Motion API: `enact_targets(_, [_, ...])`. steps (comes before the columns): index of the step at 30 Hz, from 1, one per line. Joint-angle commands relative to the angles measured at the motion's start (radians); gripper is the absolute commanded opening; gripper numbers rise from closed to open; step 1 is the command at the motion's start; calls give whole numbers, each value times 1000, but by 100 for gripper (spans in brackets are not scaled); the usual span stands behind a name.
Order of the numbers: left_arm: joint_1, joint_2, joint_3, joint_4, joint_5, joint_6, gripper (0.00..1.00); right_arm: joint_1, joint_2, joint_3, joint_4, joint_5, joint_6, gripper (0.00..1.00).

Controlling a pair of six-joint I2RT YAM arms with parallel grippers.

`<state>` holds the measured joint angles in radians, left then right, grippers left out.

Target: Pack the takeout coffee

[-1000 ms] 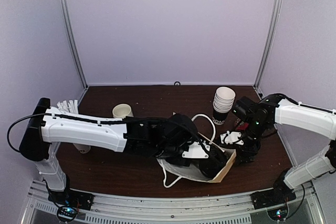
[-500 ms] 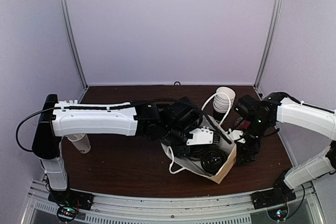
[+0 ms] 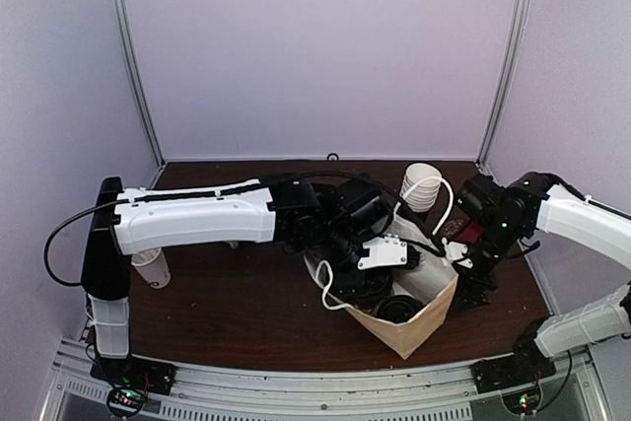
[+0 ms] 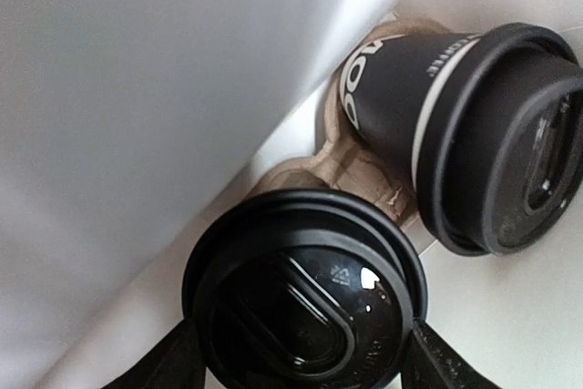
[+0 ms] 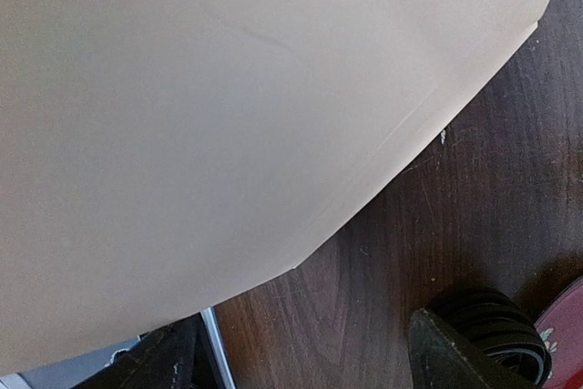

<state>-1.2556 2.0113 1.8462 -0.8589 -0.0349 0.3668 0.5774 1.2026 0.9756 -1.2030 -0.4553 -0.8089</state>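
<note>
1. Inside the bag [image 3: 419, 327], I am gripping the first cup [image 4: 301, 312], left claw [image 4: 301, 353] clamped around it, the second cup [image 4: 428, 97] alongside.
2. My right claw [image 5: 319, 353], spread apart, is flanking the bag, likely steadying it.

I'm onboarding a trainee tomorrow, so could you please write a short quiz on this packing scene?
1. True or false: the near cup and the far cup both wear lids.
2. Where do the cups sit? A: on the bare tabletop; B: inside the paper bag; C: on the floor.
3. Which arm reaches into the bag?
Key: 1 true; 2 B; 3 the left arm.
</note>
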Motion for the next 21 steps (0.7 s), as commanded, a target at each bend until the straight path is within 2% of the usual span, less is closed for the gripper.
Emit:
enact_targets(1, [-9, 70, 25, -166, 116, -64, 38, -13, -21, 9, -17, -39, -17, 85])
enact_targets(7, [-8, 135, 101, -211, 97, -72, 38, -31, -35, 0, -30, -51, -25, 85])
enact_targets(14, [5, 179, 150, -168, 79, -74, 38, -42, -49, -14, -29, -58, -29, 85])
enact_targets(21, [27, 181, 39, -2, 50, -71, 37, -47, -56, -33, -20, -67, -32, 85])
